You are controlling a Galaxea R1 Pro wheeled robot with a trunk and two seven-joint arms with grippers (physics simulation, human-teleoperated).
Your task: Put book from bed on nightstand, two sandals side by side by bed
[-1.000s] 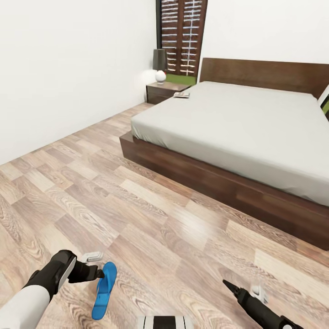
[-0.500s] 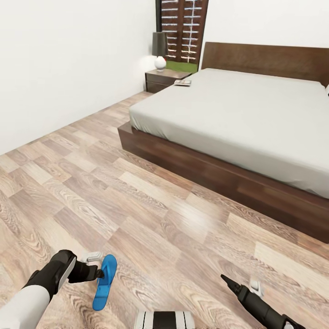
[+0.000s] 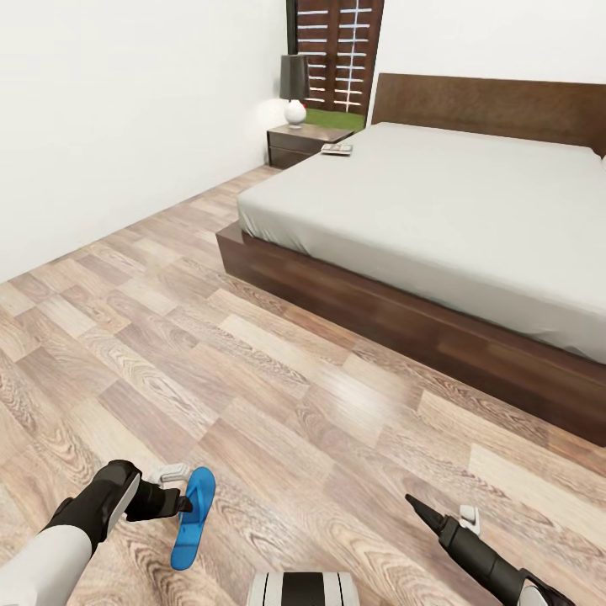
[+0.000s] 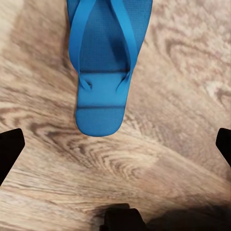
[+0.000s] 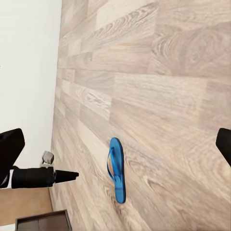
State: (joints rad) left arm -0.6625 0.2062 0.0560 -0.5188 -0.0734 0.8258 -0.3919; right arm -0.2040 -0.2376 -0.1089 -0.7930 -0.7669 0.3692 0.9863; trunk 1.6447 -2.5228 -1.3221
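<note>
A blue sandal (image 3: pixel 193 517) is lying on the wood floor (image 3: pixel 278 379), long axis pointing away toward the bed (image 3: pixel 438 210), just beside the robot's left claw (image 3: pixel 181 503), whose fingers are spreading wide apart; the right claw (image 3: pixel 414 503) is waiting farther off, its state unclear.

Blue sandal (image 3: pixel 192 519) on plank floor, sole down (straps up); book (image 3: pixel 337 150) at bed (image 3: pixel 471 210) corner.
</note>
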